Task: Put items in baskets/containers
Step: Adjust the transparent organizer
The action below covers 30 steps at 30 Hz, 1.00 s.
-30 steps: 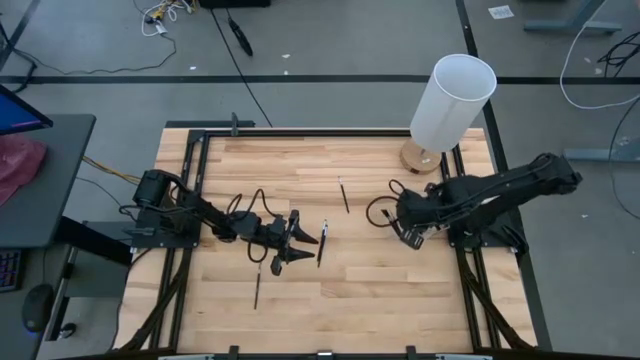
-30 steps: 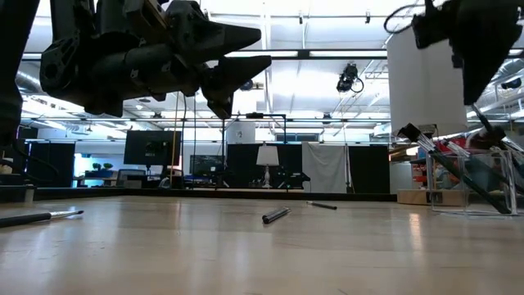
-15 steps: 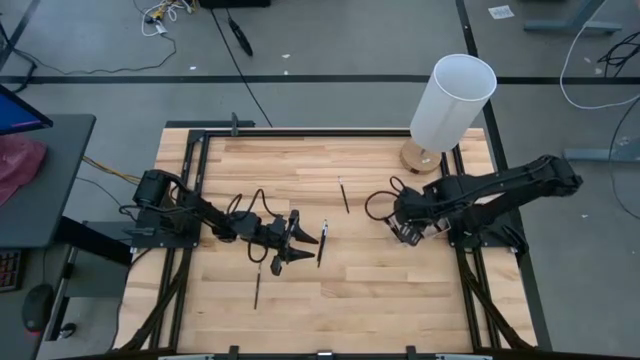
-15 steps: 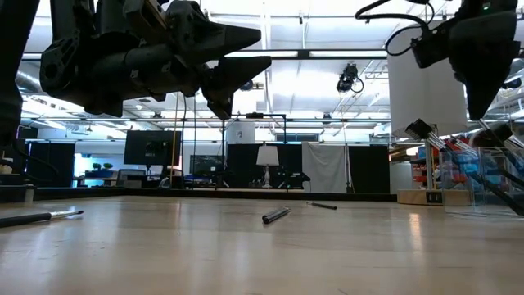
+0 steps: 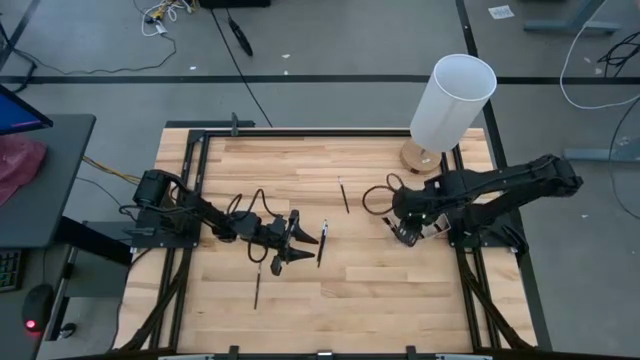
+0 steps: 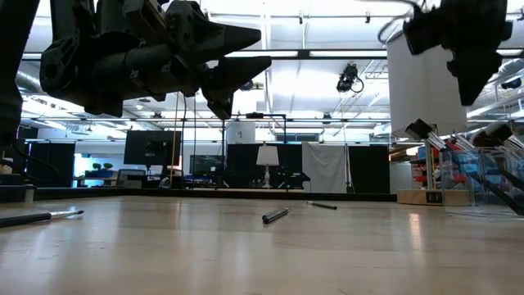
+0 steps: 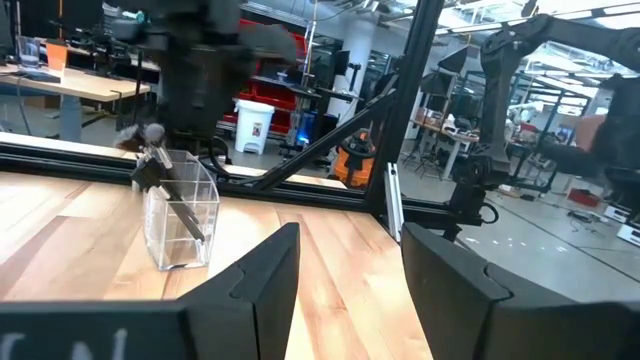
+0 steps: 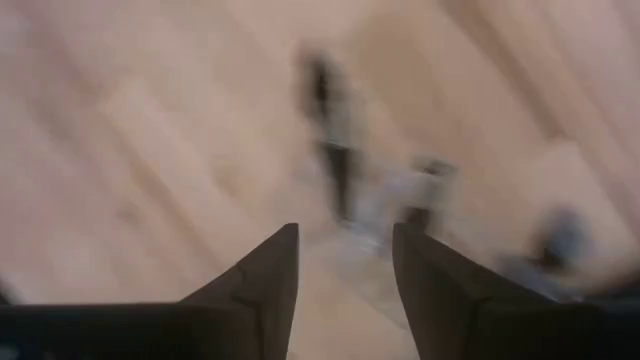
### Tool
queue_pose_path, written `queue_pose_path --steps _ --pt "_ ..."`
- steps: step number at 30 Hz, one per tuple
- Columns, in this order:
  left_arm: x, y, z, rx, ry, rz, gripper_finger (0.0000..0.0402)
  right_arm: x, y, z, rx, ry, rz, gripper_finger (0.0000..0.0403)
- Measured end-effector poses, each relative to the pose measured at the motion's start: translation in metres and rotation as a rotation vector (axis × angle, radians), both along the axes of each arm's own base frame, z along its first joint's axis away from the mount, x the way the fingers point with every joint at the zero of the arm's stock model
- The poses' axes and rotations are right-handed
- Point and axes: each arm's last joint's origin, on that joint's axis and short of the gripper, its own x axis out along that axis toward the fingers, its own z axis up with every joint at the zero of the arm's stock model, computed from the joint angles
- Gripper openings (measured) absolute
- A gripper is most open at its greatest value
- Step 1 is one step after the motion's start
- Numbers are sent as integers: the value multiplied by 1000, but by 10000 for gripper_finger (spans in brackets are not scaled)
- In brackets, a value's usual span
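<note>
1. I see a grey floor with cables around my wooden counter.
2. Far off stands a small white lamp.
3. Bright ceiling lights shine above.

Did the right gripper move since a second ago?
Yes. In the high view the right gripper has shifted a little toward the table's middle, farther from the white cylinder's wooden base. Its fingers now stand apart.

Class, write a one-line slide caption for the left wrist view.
Left gripper open above the wooden table, facing a clear holder containing brushes.
</note>
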Motion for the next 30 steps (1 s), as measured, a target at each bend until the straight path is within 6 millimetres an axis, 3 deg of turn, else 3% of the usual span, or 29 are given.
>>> queue_pose_path --steps 6,10,14,17,21,30 --pt "0 0 0 0 0 3 179 3 45 -7 74 -1 73 130" --pt "0 1 0 1 0 21 179 6 75 -26 62 97 159 82" --pt "0 1 0 7 -1 21 179 16 90 -51 -40 171 198 30" --pt "0 1 0 7 -1 21 179 26 93 -68 -92 206 227 5" --pt "0 1 0 7 -1 21 179 37 87 -82 -198 225 228 15" --pt "0 1 0 6 -1 29 179 46 66 -83 -386 189 181 3"
